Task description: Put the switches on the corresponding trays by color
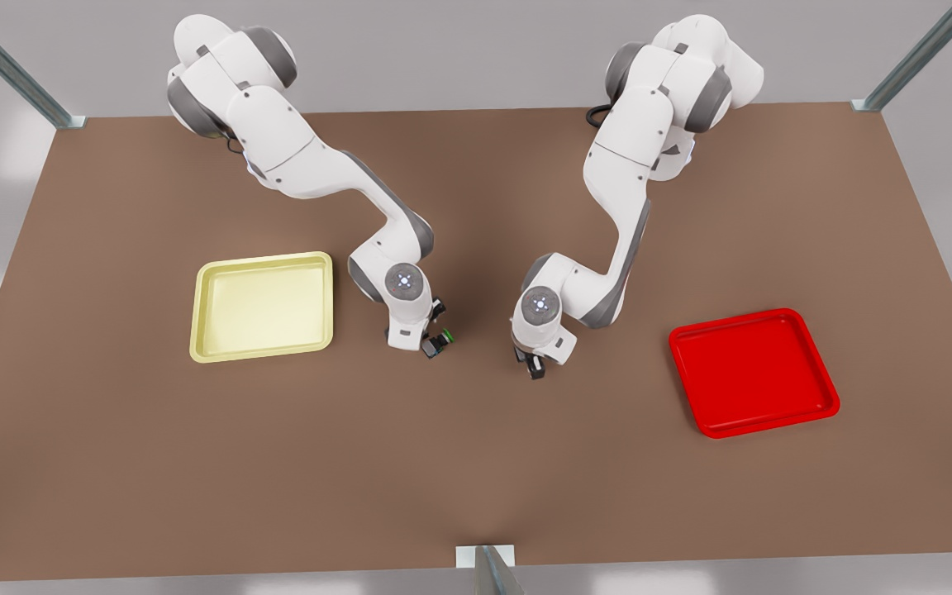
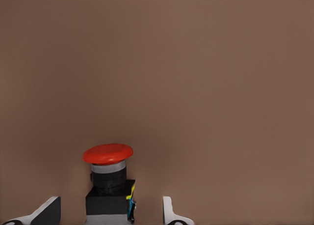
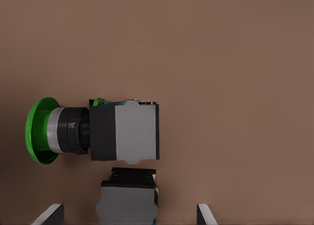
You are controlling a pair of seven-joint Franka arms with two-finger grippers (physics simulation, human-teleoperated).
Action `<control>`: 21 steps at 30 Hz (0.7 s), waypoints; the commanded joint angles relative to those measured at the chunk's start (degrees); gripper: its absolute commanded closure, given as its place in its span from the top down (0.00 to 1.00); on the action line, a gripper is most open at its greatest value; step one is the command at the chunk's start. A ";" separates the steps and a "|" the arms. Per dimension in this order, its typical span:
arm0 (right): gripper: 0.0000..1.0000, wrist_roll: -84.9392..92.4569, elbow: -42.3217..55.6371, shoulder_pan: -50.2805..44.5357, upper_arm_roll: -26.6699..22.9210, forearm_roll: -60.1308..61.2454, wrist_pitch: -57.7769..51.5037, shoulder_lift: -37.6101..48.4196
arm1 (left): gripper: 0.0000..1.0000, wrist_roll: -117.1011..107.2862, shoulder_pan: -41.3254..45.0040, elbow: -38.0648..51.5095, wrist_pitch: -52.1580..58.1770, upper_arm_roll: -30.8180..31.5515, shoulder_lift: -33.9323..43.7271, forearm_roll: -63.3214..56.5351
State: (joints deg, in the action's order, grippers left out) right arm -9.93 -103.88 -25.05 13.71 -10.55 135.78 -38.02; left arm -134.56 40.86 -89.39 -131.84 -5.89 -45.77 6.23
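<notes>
The green switch (image 3: 93, 131) lies on its side on the brown table (image 1: 476, 463), its round green cap pointing sideways from a dark blocky body with a grey face. A second dark-bodied switch (image 3: 128, 198) lies just beside it, cap unseen. The red switch (image 2: 109, 181) has a red cap above a dark body. The pale yellow tray (image 1: 203, 330) and the bright red tray (image 1: 823, 388) lie flat, well apart.

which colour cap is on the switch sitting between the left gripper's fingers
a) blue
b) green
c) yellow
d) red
d: in the left wrist view a red-capped switch lies on its side on the table between the open fingers of the left gripper, while the green-capped switch lies on its side near the right gripper.
</notes>
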 commanded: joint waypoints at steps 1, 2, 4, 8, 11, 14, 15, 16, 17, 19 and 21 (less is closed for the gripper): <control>0.85 0.00 0.00 0.00 0.00 0.00 0.01 -0.04 | 1.00 0.00 0.18 0.01 0.00 0.00 -0.11 0.19; 0.77 0.00 -0.09 0.00 0.00 0.00 0.01 -0.12 | 1.00 0.00 0.18 0.01 -0.09 0.00 -0.11 0.19; 0.64 0.00 -0.36 -0.35 0.00 0.00 0.01 -0.12 | 1.00 0.00 0.18 1.15 0.26 0.00 -0.90 0.19; 0.57 0.00 0.08 -0.44 0.00 0.00 0.10 -0.21 | 0.88 -0.09 0.27 1.15 0.44 -0.09 -0.81 0.19; 0.57 0.00 -0.18 -0.35 0.00 0.00 0.54 -0.21 | 0.70 0.00 0.27 1.06 0.44 0.00 -0.81 0.19; 0.57 0.00 -0.18 -0.26 0.00 0.00 0.45 -0.57 | 0.70 0.09 0.27 1.15 0.44 -0.09 -0.81 0.10; 0.57 0.00 -0.18 -0.26 0.00 0.00 0.45 -0.56 | 0.68 0.09 0.27 1.06 0.44 0.00 -0.81 0.10; 0.57 0.00 -0.18 -0.35 0.00 0.00 0.45 -0.48 | 0.68 0.09 0.27 1.15 0.44 -0.09 -0.81 0.10; 0.56 0.09 -0.18 -0.35 0.00 0.00 0.36 -0.39 | 0.68 0.09 0.27 1.15 0.44 -0.09 -0.81 0.10; 0.56 0.09 -0.09 -0.35 0.00 0.00 0.36 -0.39 | 0.67 0.09 0.36 1.06 0.44 -0.09 -0.81 0.10; 0.55 0.09 -0.09 -0.35 0.00 0.00 0.36 -0.48 | 0.62 0.09 0.27 1.06 0.44 -0.09 -0.81 0.02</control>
State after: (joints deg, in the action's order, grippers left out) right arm -9.85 -103.98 -25.40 13.71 -10.55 136.14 -38.50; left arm -134.47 41.21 -88.33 -131.40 -5.98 -46.59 6.27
